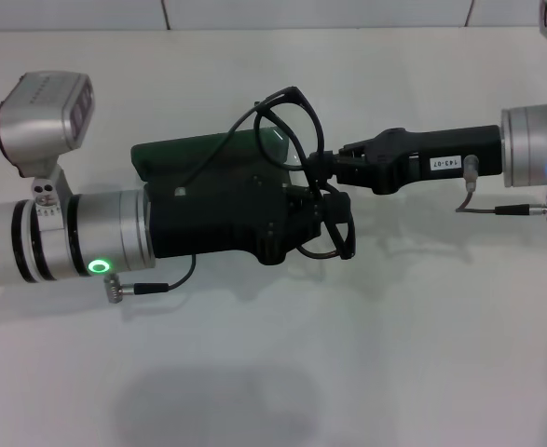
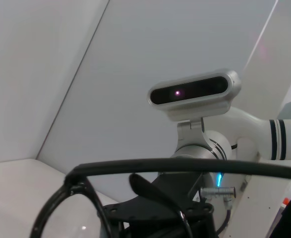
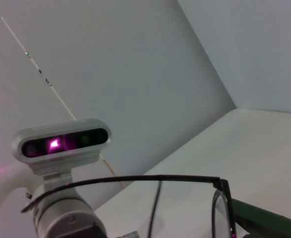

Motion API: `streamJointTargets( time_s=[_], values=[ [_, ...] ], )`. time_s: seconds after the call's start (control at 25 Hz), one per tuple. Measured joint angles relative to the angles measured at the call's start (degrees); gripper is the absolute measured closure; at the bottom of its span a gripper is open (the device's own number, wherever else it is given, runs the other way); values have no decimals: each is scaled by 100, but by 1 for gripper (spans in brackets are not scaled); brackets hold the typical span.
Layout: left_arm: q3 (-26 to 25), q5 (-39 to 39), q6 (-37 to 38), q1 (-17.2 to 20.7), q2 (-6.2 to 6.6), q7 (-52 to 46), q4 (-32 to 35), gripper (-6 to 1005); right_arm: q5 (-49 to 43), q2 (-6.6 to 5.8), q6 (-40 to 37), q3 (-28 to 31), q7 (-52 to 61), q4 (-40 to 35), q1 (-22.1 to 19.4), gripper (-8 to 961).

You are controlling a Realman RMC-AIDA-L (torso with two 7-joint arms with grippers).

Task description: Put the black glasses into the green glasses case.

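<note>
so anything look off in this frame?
Yes: the black glasses sit askew between the right gripper and left gripper, temples splayed, above the green glasses case rather than inside it.

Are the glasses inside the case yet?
Not yet. The black glasses hang above the green glasses case, held up by the right gripper.
</note>
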Motion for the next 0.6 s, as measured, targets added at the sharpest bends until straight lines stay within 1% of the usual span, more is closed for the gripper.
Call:
streamJointTargets(
  time_s=[0.6],
  values=[
    [-25, 1, -15, -48, -9, 0, 6, 992, 76, -10, -202, -16, -131, -10, -5, 902]
  ],
)
